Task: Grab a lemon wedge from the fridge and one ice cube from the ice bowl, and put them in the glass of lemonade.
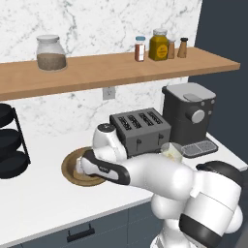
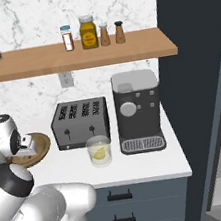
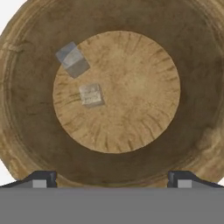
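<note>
The brown wooden ice bowl (image 3: 192,52) lies right under my hand, with two clear ice cubes (image 3: 91,95) on its flat floor, left of centre. My gripper (image 3: 111,180) hangs above the bowl, open, both dark fingertips (image 3: 41,179) apart and nothing between them. From the base I see the gripper (image 1: 80,167) over the ice bowl (image 1: 70,167) left of the toaster. The glass of lemonade (image 2: 99,150) stands in front of the toaster, and a small yellow lemon wedge (image 2: 101,152) shows inside it. The dark fridge (image 2: 197,68) rises at the right.
A grey toaster (image 2: 80,123) and a coffee machine (image 2: 138,110) stand against the marble wall. A wooden shelf (image 2: 73,55) above carries spice jars and a lidded glass jar (image 1: 51,53). A black tiered rack (image 1: 9,140) is at the far left.
</note>
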Controlling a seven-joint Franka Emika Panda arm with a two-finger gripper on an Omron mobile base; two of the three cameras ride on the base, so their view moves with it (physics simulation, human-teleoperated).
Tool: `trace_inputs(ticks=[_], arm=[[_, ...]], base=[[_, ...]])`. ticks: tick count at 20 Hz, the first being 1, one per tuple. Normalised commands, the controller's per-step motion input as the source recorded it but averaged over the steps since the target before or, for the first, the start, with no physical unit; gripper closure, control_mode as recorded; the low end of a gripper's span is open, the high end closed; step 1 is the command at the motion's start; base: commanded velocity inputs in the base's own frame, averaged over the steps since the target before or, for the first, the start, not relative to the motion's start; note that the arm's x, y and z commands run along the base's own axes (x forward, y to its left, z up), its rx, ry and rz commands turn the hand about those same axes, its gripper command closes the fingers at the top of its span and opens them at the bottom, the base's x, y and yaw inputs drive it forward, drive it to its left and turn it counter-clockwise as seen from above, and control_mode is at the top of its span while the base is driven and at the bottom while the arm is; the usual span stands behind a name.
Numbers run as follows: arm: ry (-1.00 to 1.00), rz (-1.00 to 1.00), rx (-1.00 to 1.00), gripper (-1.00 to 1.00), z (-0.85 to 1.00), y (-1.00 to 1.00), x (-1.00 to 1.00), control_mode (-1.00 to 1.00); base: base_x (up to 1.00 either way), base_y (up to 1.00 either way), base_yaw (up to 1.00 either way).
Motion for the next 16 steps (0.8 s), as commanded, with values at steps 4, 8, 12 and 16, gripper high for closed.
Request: trace_inputs(ticks=[4,8,12,16], arm=[[0.0,0.0,0.0,-1.0,0.0,0.07,0.14,-1.0],[0.0,0.0,0.0,-1.0,0.0,0.0,0.14,-1.0],[0.0,0.0,0.0,-1.0,0.0,0.0,0.02,-1.0],[0.0,0.0,0.0,-1.0,0.0,0.09,0.0,-1.0]], base=[[0.0,0.0,0.0],[0.0,0.0,0.0],[0.0,0.0,0.0],[0.0,0.0,0.0]])
